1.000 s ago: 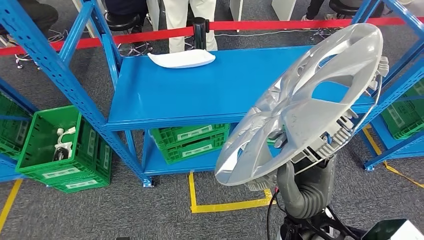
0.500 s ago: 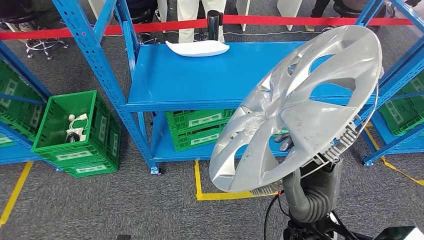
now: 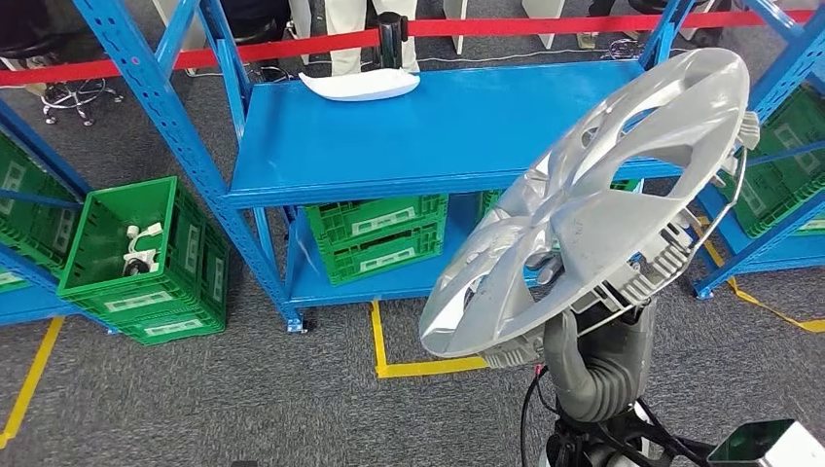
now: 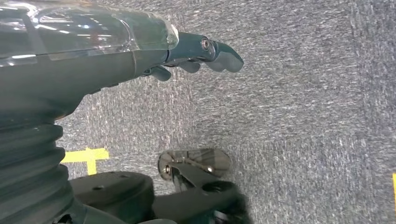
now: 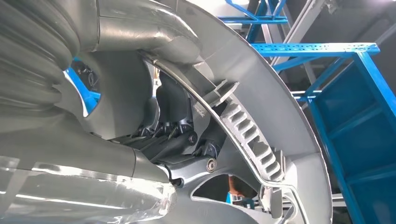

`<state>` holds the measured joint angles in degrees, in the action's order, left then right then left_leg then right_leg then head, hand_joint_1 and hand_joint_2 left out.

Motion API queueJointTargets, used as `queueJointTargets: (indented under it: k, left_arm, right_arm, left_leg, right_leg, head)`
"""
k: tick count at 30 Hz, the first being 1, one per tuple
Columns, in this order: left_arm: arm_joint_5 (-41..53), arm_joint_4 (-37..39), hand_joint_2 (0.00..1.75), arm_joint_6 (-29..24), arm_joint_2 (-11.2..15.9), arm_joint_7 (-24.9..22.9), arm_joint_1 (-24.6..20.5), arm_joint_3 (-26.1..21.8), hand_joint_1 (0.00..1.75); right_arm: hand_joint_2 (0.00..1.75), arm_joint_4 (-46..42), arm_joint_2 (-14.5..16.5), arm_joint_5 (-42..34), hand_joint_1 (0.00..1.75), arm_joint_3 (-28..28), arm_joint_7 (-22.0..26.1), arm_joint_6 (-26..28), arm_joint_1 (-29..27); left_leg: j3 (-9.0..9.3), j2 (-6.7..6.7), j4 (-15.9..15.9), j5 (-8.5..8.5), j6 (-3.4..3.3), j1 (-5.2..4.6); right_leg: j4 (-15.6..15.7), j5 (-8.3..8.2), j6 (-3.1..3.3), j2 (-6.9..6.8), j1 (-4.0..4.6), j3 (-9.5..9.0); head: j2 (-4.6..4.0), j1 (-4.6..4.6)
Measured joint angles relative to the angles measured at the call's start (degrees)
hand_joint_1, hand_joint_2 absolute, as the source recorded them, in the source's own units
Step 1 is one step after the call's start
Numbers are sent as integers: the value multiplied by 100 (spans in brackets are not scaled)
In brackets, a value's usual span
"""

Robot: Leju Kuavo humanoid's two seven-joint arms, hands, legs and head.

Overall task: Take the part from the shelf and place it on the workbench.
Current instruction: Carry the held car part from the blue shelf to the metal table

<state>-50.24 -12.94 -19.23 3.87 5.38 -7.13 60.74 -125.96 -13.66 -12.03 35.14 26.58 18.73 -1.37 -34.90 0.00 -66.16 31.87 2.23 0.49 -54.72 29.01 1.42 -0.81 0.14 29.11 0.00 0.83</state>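
1. The right hand (image 3: 553,272) grips a silver wheel cover (image 3: 593,204) from behind, dark fingers (image 5: 180,128) curled through one of its openings (the right wrist view shows them against the cover's ribbed inner rim).
2. The wheel cover is held up in the air, tilted, its face toward the head camera, in front of the blue workbench (image 3: 438,136) and touching nothing else.
3. The left hand (image 4: 196,53) hangs over grey carpet (image 4: 303,116) with its fingers apart and nothing in them.
4. A white curved part (image 3: 360,85) lies at the far edge of the workbench top.
5. Green crates (image 3: 375,236) sit on the lower level under the workbench; another green crate (image 3: 141,258) stands on the floor to the left, with small white pieces inside.
6. Yellow floor tape (image 3: 409,362) marks the carpet in front of the workbench, and a red barrier belt (image 3: 292,44) runs behind it.
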Motion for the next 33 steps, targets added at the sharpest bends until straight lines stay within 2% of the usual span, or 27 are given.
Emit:
queueJointTargets:
  k: [2,3,6,8,10,12,13,14,15,16,17,19,20,21,23,24,25,27,28,29,30,31,32,33]
  left_arm:
    - [2,0,175,-1,1,1,-6,-1,0]
    - [2,0,175,-2,2,1,-5,-1,0]
    - [5,0,175,-6,4,-5,6,0,0]
    - [9,0,175,-10,5,-14,2,-1,0]
    - [14,0,175,-22,3,-21,-2,-2,0]
    - [21,0,175,-31,-4,-23,2,-2,0]
    - [25,0,175,-32,-7,-24,6,-2,0]
    - [29,0,175,-32,-9,-24,9,-2,0]
    - [33,0,175,-33,-11,-24,12,-2,0]
    - [39,-1,175,-33,-15,-24,13,-2,0]
    - [44,-1,175,-33,-21,-24,12,-2,0]
    - [55,-2,175,-33,-35,-24,1,-2,0]
    - [60,-3,175,-33,-40,-26,-10,-2,0]
    - [64,-7,175,-33,-43,-31,-18,-2,0]
    - [69,-13,175,-33,-45,-45,-16,-1,0]
    - [69,-14,175,-33,-44,-52,-8,-1,0]
    - [69,-14,175,-33,-44,-58,-4,0,0]
    - [69,-13,175,-32,-42,-69,-9,0,0]
    - [69,-13,175,-31,-43,-73,-12,0,0]
    - [68,-13,175,-30,-44,-77,-10,0,0]
    - [68,-13,175,-28,-45,-82,-3,0,0]
    - [67,-13,175,-26,-48,-91,4,0,0]
    - [67,-13,175,-23,-49,-103,9,0,0]
    - [67,-13,175,-20,-50,-114,12,0,0]
  right_arm:
    - [175,-2,0,0,175,-1,1,0,0]
    - [175,-2,0,-1,175,-1,1,-1,0]
    - [175,-3,0,-1,175,-2,1,-1,1]
    - [175,-4,-5,9,175,-15,-4,0,5]
    - [175,-4,-16,51,175,-37,-24,2,12]
    - [175,-3,-31,116,175,-48,-51,9,19]
    - [175,-2,-39,155,175,-49,-67,13,21]
    - [175,-1,-45,191,175,-50,-85,19,25]
    - [175,-1,-49,222,175,-51,-101,24,31]
    - [175,-1,-52,253,175,-52,-116,28,40]
    - [175,-2,-53,274,175,-53,-129,32,50]
    - [175,-2,-58,300,175,-59,-153,37,66]
    - [175,-3,-63,306,175,-67,-168,40,74]
    - [175,-2,-69,308,175,-77,-182,43,79]
    - [175,-3,-90,311,175,-92,-203,49,87]
    - [175,-1,-99,312,175,-95,-212,50,89]
    - [175,-2,-106,317,175,-96,-218,50,91]
    - [175,-5,-110,335,175,-97,-224,52,95]
    - [175,-5,-113,346,175,-97,-225,56,93]
    - [175,-5,-116,355,175,-97,-226,61,89]
    - [175,-3,-119,361,175,-97,-228,69,80]
    - [175,-2,-122,364,175,-97,-231,77,72]
    - [175,-2,-125,367,175,-97,-232,81,66]
    - [175,-3,-127,371,175,-97,-234,85,63]
  left_leg:
    - [414,8,686,-146,-33,-8]
    - [517,11,873,-152,-62,-22]
    - [508,15,929,-149,-153,-46]
    - [493,14,965,-183,-231,-21]
    - [476,16,986,-219,-296,-1]
    - [453,14,984,-233,-320,-4]
    - [442,7,981,-238,-323,-4]
    - [436,-6,979,-243,-322,-4]
    - [432,-26,977,-247,-319,-3]
    - [434,-56,974,-249,-313,-1]
    - [441,-92,969,-248,-303,2]
    - [431,-177,957,-249,-258,4]
    - [394,-225,939,-256,-221,4]
    - [348,-268,924,-271,-179,6]
    - [273,-363,903,-310,-104,15]
    - [253,-348,888,-301,-74,17]
    - [216,-276,824,-248,-48,13]
    - [24,-62,429,14,-13,6]
    - [-144,6,72,198,-4,5]
    - [-325,22,-313,357,-3,5]
    - [-462,25,-604,441,-12,2]
    - [-515,26,-718,416,-35,-7]
    - [-453,38,-596,278,-74,-21]
    - [-291,74,-278,68,-132,-46]
  right_leg:
    - [-77,17,-45,0,-10,58]
    - [-104,17,-74,0,-11,81]
    - [-130,-12,-149,3,-7,119]
    - [-210,65,-210,23,-14,163]
    - [-676,375,-275,49,-32,352]
    - [-1441,757,-318,57,-49,661]
    - [-1764,876,-329,58,-56,793]
    - [-1918,895,-333,58,-61,851]
    - [-1897,826,-332,59,-68,832]
    - [-1657,651,-326,68,-76,716]
    - [-1248,414,-320,97,-87,527]
    - [-496,106,-317,290,-115,180]
    - [-289,67,-303,368,-124,99]
    - [-224,92,-287,421,-125,83]
    - [-207,105,-230,353,-111,111]
    - [-209,95,-201,298,-112,117]
    - [-202,85,-171,241,-112,116]
    - [-182,67,-106,123,-105,116]
    - [-182,68,-84,69,-87,120]
    - [-183,70,-66,8,-66,124]
    - [-184,74,-56,-51,-38,125]
    - [-185,78,-48,-107,-9,123]
    - [-186,82,-42,-153,22,118]
    - [-185,87,-35,-190,50,108]
  head:
    - [0,23]
    - [0,26]
    - [0,20]
    - [0,12]
    - [0,-31]
    - [0,-80]
    - [0,-96]
    - [0,-107]
    - [0,-118]
    - [0,-130]
    - [0,-140]
    - [0,-148]
    - [0,-154]
    - [0,-153]
    - [0,-147]
    - [0,-132]
    - [0,-104]
    - [0,-30]
    - [0,7]
    - [0,28]
    - [0,38]
    - [0,45]
    - [0,48]
    - [0,49]
